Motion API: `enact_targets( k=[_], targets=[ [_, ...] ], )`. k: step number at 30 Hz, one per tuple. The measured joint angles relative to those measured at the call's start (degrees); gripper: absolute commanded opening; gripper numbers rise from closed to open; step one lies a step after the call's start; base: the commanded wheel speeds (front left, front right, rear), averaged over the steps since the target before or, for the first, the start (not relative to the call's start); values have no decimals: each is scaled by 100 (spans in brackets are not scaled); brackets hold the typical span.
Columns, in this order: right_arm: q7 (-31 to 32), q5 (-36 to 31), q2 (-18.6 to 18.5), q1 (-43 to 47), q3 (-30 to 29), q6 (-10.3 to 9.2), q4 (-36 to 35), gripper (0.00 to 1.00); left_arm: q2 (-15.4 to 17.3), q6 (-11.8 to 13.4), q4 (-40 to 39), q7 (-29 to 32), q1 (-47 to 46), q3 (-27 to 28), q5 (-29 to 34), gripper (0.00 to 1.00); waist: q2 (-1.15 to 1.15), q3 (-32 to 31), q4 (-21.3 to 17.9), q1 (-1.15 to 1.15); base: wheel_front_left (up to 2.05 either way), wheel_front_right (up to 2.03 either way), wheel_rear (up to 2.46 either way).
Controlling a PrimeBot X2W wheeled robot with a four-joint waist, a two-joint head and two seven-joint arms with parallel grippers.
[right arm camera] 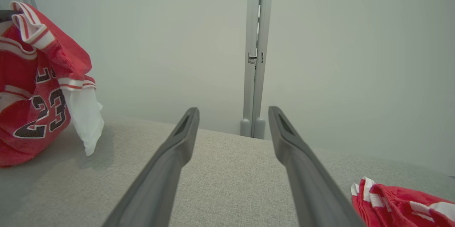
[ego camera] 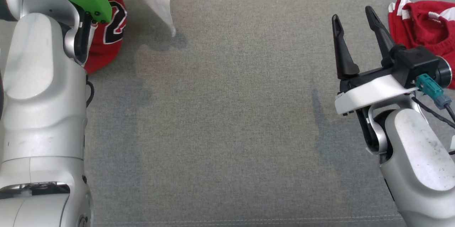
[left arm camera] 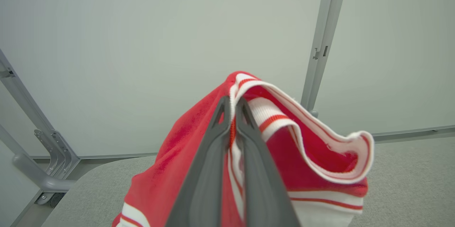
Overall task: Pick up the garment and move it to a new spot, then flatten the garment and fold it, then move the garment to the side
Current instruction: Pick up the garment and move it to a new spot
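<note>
Pinched tight in the left gripper [left arm camera: 233, 113]: the white-and-red ribbed trim of the red jersey [left arm camera: 177, 156], cloth sandwiched between both fingers with no gap left. Hanging from that pinch over the far left corner of the surface [ego camera: 231, 113], number 23 showing, lower folds apparently resting on the top, a white flap dangling beside. Spread wide and empty over the right side — the right gripper [ego camera: 352, 12], just beside a second red garment [ego camera: 423, 24] heaped at the right edge. To do the carry well: lift high enough for the hem to clear, travel slowly toward the bare middle, hold the pinch firm on the trim, since one thin edge could well slip out. Lower gently, then bring in the free fingers for a second corner before any spreading — probably easier than smoothing one-handed. Below: grey woven fabric, faintly shadowed, a stitched seam along the near edge. Beyond: pale wall panels [left arm camera: 142, 42] joined by a grey metal post [right arm camera: 256, 49], plus a bracket and rail [left arm camera: 53, 148] off the left edge
</note>
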Motion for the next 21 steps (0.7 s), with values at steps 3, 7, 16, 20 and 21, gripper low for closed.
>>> enact_targets(
  k=[3, 7, 16, 20, 21],
  targets=[
    [-97, 48, 96, 129, 8, -1, 147, 100, -2, -62, -18, -26, 5, -200, -172, 0, 0, -240, -3, 0, 0, 0, 0],
    [-151, 122, 208, 270, 40, -8, 348, 100, 19, -130, -100, -27, 98, -656, -667, 0, 0, -556, -74, 0, 0, 0, 0],
    [-140, 205, 298, 638, 152, -10, 517, 100, 54, -167, -1020, -2, 506, -2341, -2613, 0, 0, -1049, -639, 0, 0, 0, 0],
    [-104, 205, 307, 695, 200, -49, 530, 100, 57, -167, -1731, -134, 459, -2715, -3251, 0, 0, -1171, -977, 0, 0, 0, 0],
    [-92, 205, 309, 695, 214, -49, 530, 100, 57, -164, -1850, -158, 424, -2781, -3337, 0, 0, -1194, -1062, 0, 0, 0, 0]
  ],
)
